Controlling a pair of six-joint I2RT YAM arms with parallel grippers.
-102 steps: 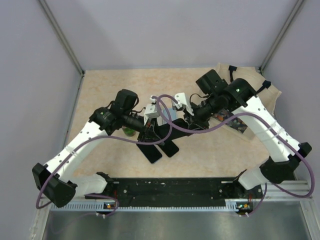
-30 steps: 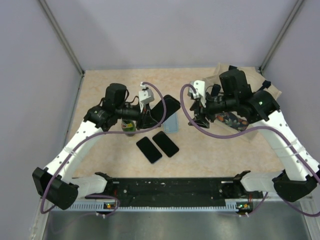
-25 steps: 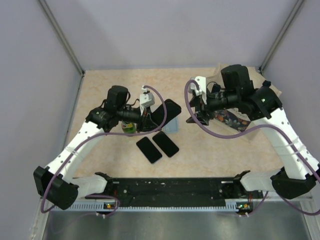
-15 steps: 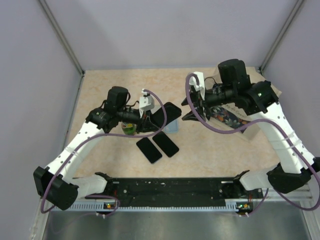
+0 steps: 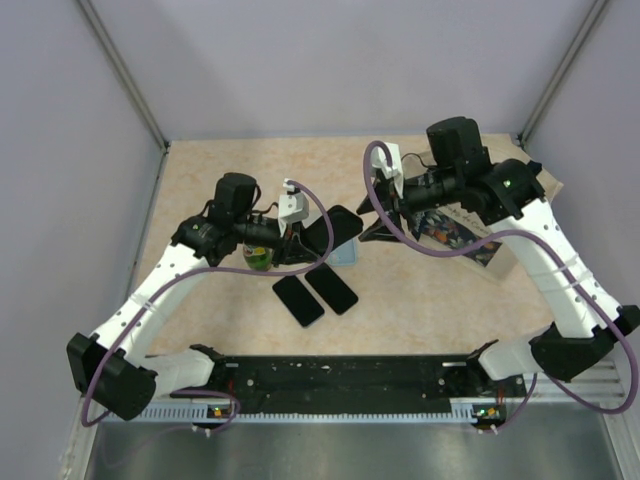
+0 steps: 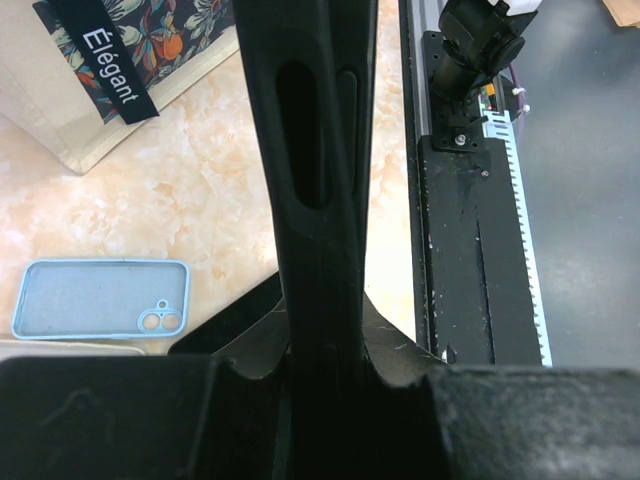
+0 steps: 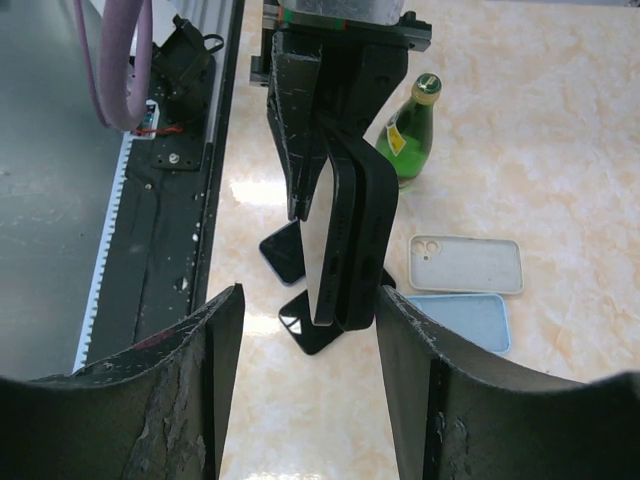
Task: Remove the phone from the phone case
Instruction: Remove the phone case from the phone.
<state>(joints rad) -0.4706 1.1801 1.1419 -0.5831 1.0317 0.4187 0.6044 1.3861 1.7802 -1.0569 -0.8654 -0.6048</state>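
Observation:
My left gripper (image 5: 302, 236) is shut on a black phone case (image 5: 335, 226) with the phone in it, held off the table and slanting up to the right. The left wrist view shows the case (image 6: 312, 150) edge-on, clamped between my fingers (image 6: 325, 375). From the right wrist, the phone (image 7: 338, 250) and its case (image 7: 378, 215) appear as two dark layers side by side, hanging from the left gripper (image 7: 335, 90). My right gripper (image 5: 374, 229) is open just beyond the case's free end, and its fingers (image 7: 310, 300) flank that end without touching it.
Two black phones (image 5: 298, 298) (image 5: 331, 287) lie face up below the held case. A light blue case (image 5: 346, 252) (image 7: 457, 320) and a beige case (image 7: 466, 264) lie beside them. A green bottle (image 5: 258, 257) stands under the left arm. A floral bag (image 5: 462, 232) sits at the right.
My right arm has swung left, bringing its open jaws up to the free end of the case while they narrow a little. The left gripper keeps its hold, nearly still.

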